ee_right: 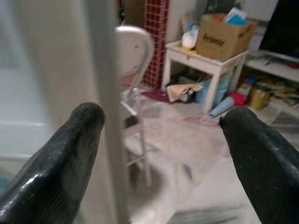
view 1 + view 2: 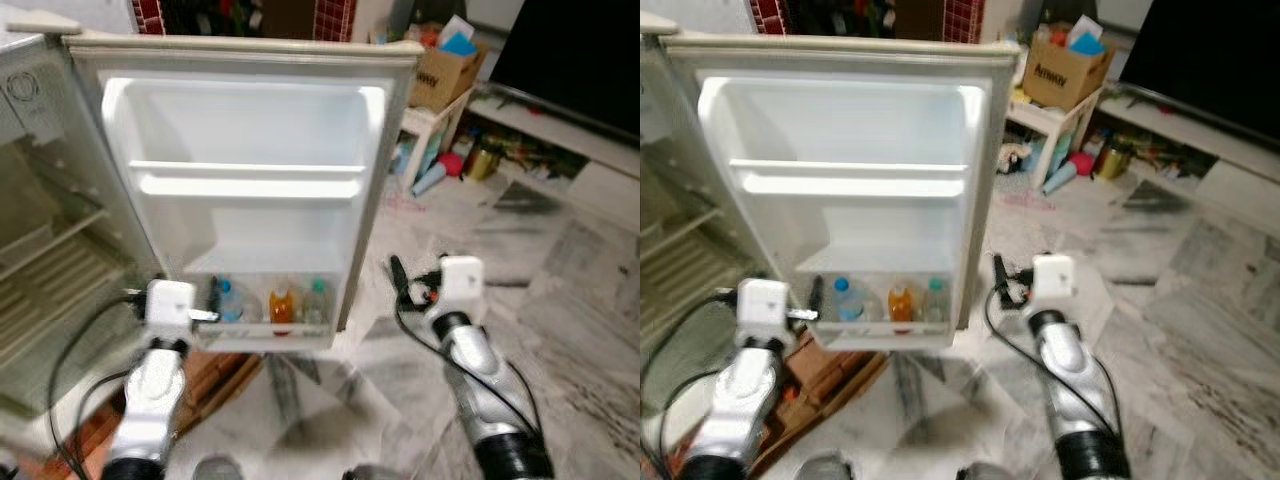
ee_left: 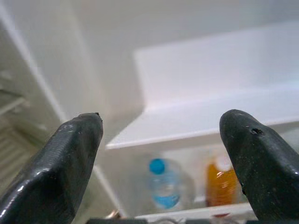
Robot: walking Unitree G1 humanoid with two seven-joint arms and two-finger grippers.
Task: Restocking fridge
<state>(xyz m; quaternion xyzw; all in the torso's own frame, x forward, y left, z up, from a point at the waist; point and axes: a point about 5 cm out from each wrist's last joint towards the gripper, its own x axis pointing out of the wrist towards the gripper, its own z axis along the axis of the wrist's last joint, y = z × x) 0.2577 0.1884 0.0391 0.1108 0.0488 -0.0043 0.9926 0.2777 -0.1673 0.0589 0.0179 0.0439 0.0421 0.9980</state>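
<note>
The white fridge door (image 2: 245, 120) stands wide open before me. Its bottom door shelf (image 2: 265, 335) holds a blue-capped water bottle (image 2: 229, 300), an orange drink bottle (image 2: 282, 305) and a green-capped bottle (image 2: 316, 300). My left gripper (image 2: 212, 305) is open and empty, just left of the water bottle at shelf height. The left wrist view looks between its fingers (image 3: 70, 154) at the water bottle (image 3: 163, 189) and orange bottle (image 3: 220, 184). My right gripper (image 2: 400, 285) is open and empty, to the right of the door's edge above the floor.
The fridge's inside with wire shelves (image 2: 50, 270) is at the left. Reddish-brown brick-like flooring lies under the door. At the back right a cardboard box (image 2: 445, 70) sits on a small white table (image 2: 430, 125). A white chair (image 1: 133, 46) stands beyond the door.
</note>
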